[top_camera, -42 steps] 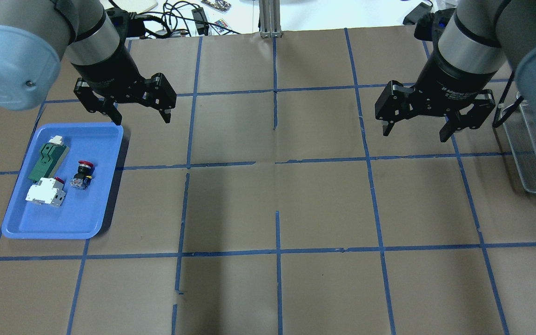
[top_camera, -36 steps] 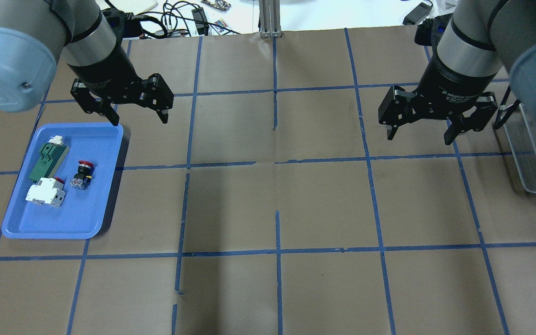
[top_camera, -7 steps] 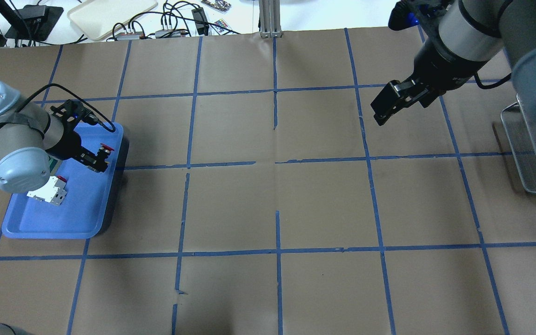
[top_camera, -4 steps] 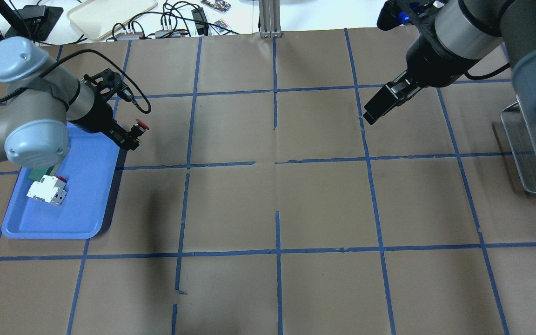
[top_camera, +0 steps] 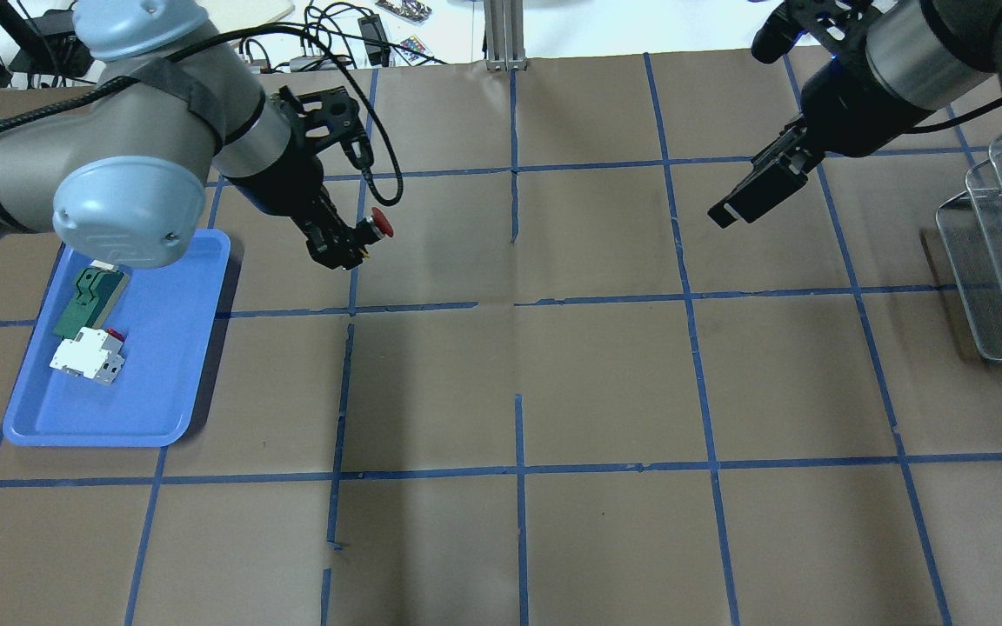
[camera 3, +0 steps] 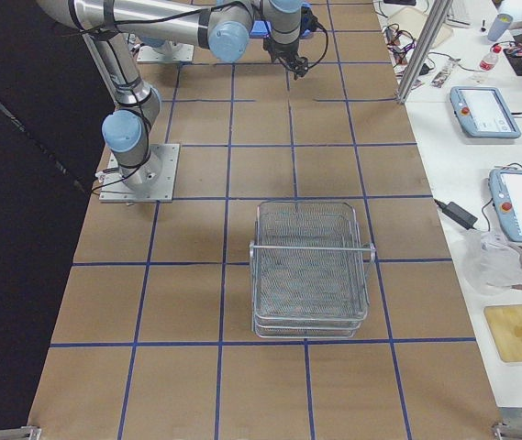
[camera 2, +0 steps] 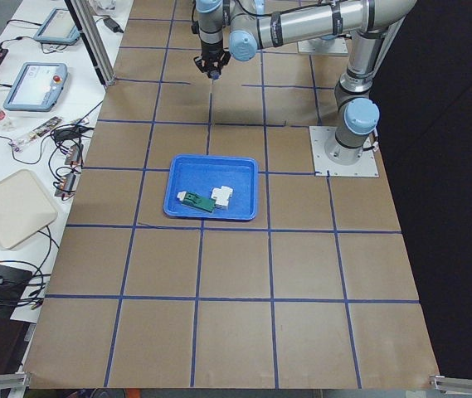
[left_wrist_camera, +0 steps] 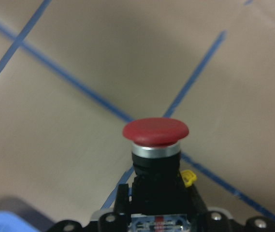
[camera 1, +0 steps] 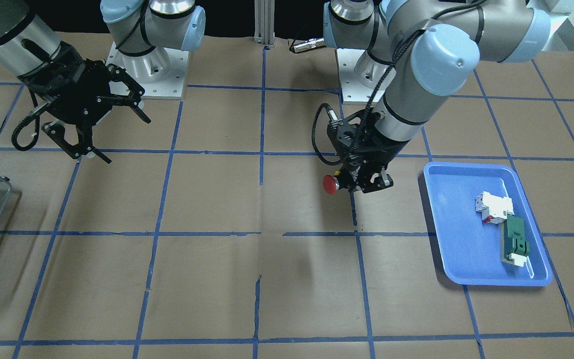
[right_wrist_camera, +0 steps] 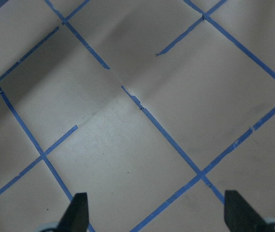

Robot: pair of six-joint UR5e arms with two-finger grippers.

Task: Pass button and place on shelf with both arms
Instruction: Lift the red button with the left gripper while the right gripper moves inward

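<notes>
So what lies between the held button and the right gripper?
Nothing; the overhead view shows only bare blue-taped paper between the button and the right gripper.

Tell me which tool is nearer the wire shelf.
Right. The right tool hangs open in the half of the table with the wire shelf; the left tool, gripping the red button, is across the middle line.
</notes>
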